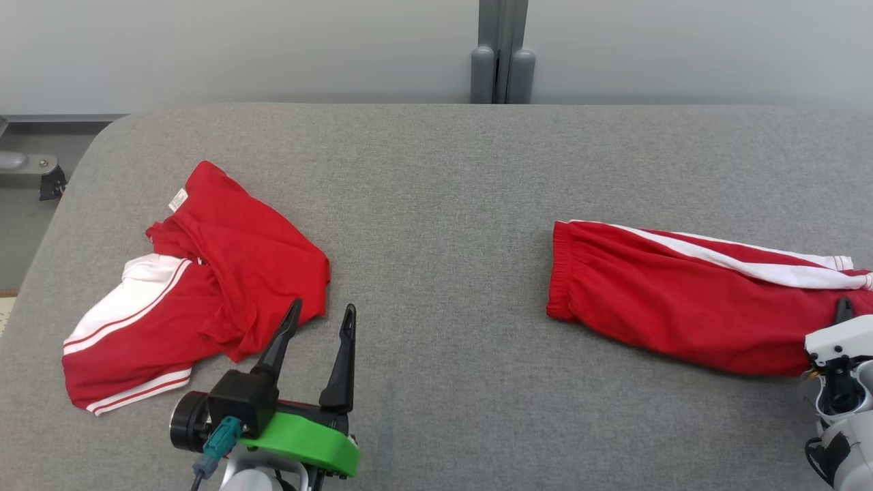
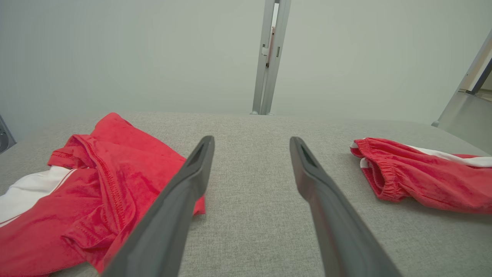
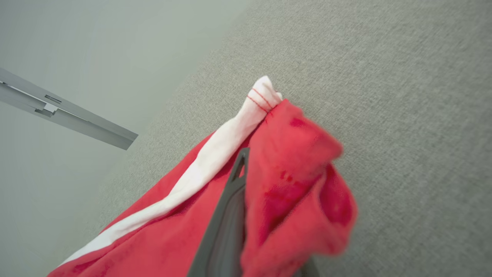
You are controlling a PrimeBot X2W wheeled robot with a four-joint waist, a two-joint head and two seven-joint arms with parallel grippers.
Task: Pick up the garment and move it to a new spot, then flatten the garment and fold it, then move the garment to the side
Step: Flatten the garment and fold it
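Note:
The garment (image 1: 682, 300), red shorts with a white side stripe and an elastic waistband, lies stretched out at the right of the grey padded table (image 1: 436, 170). My right gripper (image 1: 844, 312) is at its right end, shut on the red cloth. In the right wrist view the cloth (image 3: 292, 173) drapes over the gripper (image 3: 250, 181) and hides one finger. My left gripper (image 1: 322, 307) stands open and empty near the front left, just right of a crumpled red and white shirt (image 1: 204, 273). The left wrist view has the gripper (image 2: 251, 142) between the shirt (image 2: 96, 181) and the shorts (image 2: 423, 181).
A grey post (image 1: 502, 51) rises behind the table's far edge against a pale wall. The table's rounded left corner (image 1: 102, 136) drops off to the floor. Bare grey surface lies between the two red pieces.

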